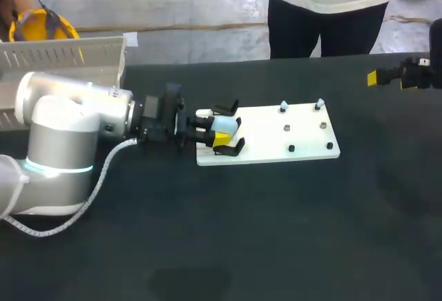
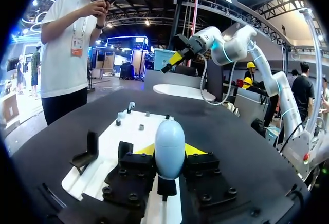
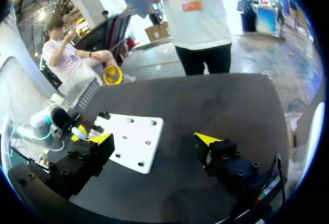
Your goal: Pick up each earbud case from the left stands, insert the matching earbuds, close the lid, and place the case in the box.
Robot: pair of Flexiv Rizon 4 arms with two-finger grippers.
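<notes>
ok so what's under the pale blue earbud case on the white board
A small black stand shows just below the earbud case, resting on the white board. How the case's base sits on it is hidden by the case itself.

Board (image 1: 269, 135), left end: crowded; my left gripper (image 1: 221, 132) clamps the earbud case (image 2: 169, 147) between two black stands (image 1: 226, 107).
Board, right half: low pegs (image 1: 284, 106) stand in my way.
Near table (image 1: 276, 232): open passage.
Box (image 1: 62, 56): behind my left arm (image 1: 69, 135).
</notes>
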